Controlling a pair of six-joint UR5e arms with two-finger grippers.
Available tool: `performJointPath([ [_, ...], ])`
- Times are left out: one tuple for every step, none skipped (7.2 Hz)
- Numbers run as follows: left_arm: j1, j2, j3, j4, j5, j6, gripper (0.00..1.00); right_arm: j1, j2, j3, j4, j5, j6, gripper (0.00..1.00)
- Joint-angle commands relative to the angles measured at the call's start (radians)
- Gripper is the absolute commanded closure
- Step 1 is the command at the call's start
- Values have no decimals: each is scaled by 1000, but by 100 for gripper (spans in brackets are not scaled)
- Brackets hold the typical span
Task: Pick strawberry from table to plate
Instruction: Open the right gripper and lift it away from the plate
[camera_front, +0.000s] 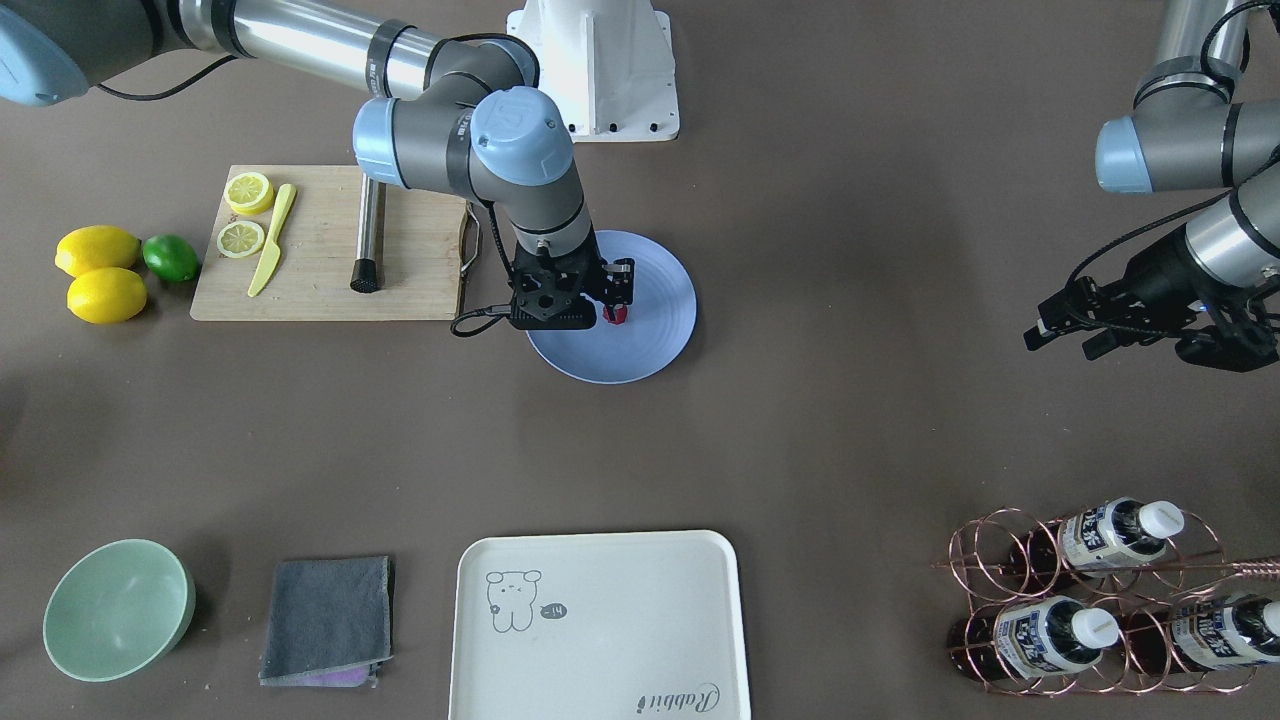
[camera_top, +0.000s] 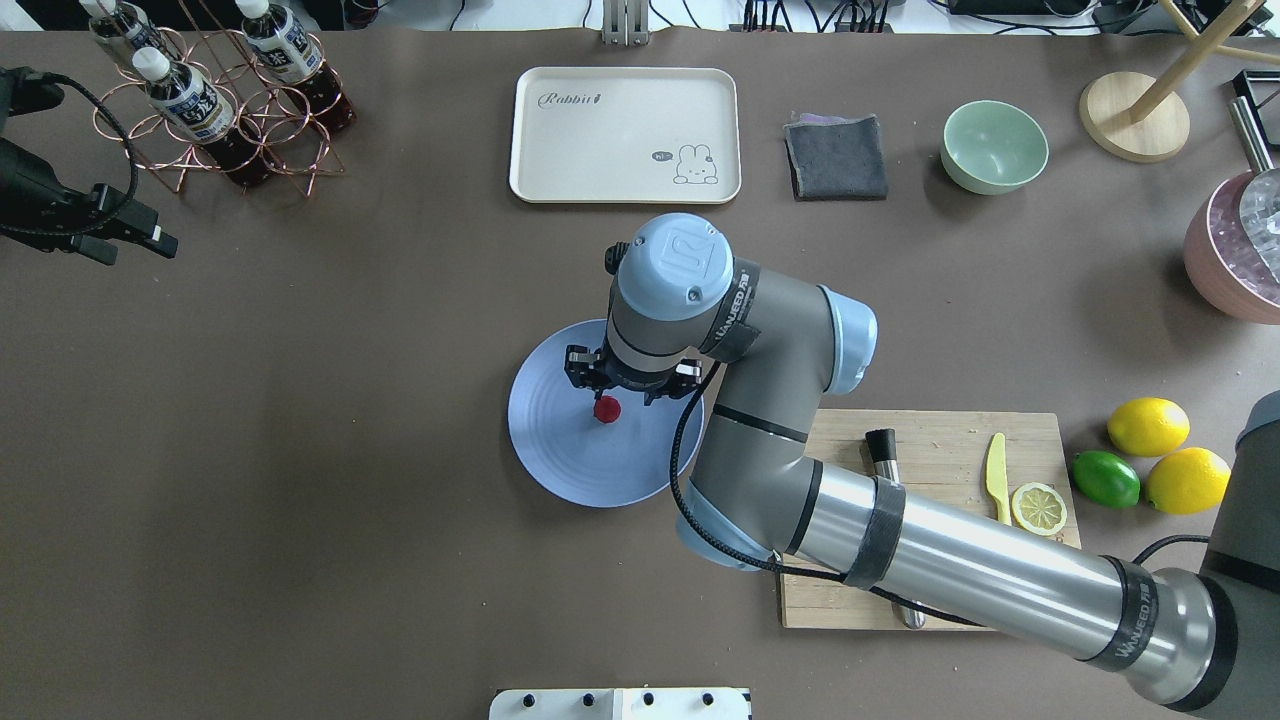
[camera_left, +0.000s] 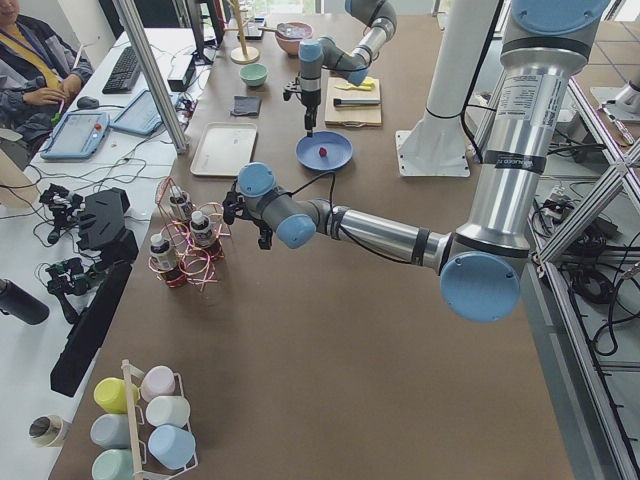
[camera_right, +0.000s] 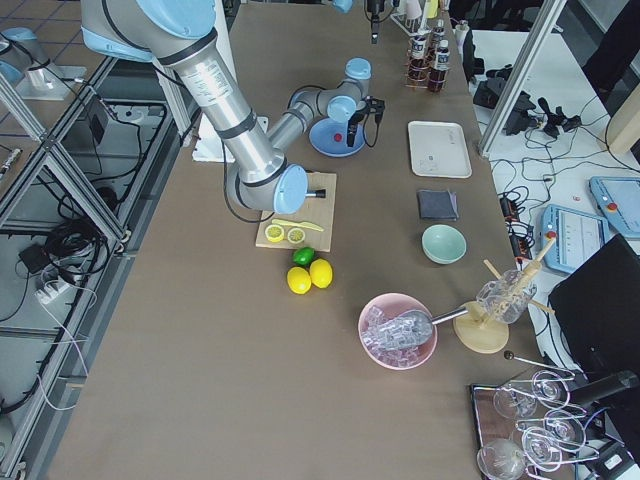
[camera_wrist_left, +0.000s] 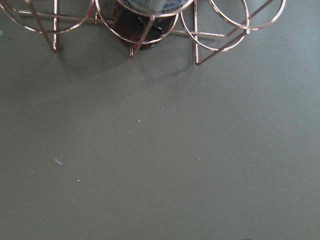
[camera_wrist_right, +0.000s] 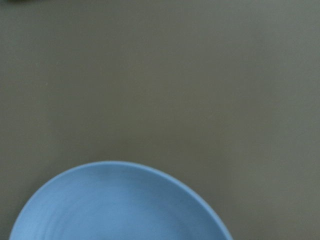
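Observation:
The dark-red strawberry (camera_top: 606, 408) (camera_front: 615, 315) lies near the middle of the periwinkle-blue plate (camera_top: 560, 455) (camera_front: 660, 340), which rests on the grey-brown table (camera_top: 350, 450). My right gripper (camera_top: 632, 385) (camera_front: 600, 300) hangs just above the plate, pointing down and open. The berry sits under it, close to one finger (camera_front: 621, 285), and the jaws are not closed on it. The right wrist view shows only the plate's rim (camera_wrist_right: 120, 167) and bare table. My left gripper (camera_top: 128, 245) (camera_front: 1065, 335) is open and empty, far off beside the bottle rack.
A wooden cutting board (camera_top: 940, 450) with a yellow knife and a lemon slice lies under the right arm. Lemons and a lime (camera_top: 1105, 478) sit beyond it. At the far edge are a cream tray (camera_top: 625, 135), grey cloth, mint bowl (camera_top: 995, 147) and copper bottle rack (camera_top: 220, 110).

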Motion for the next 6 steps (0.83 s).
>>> performJointPath([
  [-73, 28, -6, 39, -9, 142, 10, 217, -202, 135, -3, 166, -213, 0],
  [-128, 26, -5, 147, -25, 286, 10, 315, -259, 137, -16, 212, -355, 0],
  [-203, 28, -3, 254, -26, 465, 9, 396, -308, 139, -67, 238, -516, 0],
  [-251, 40, -3, 341, -29, 597, 4, 467, -371, 137, -119, 243, -709, 0],
  [-314, 59, 2, 361, -29, 658, 4, 553, -442, 124, -151, 246, -910, 0],
  [-322, 63, 2, 373, -26, 660, 3, 637, -497, 114, -203, 272, -1075, 0],
])
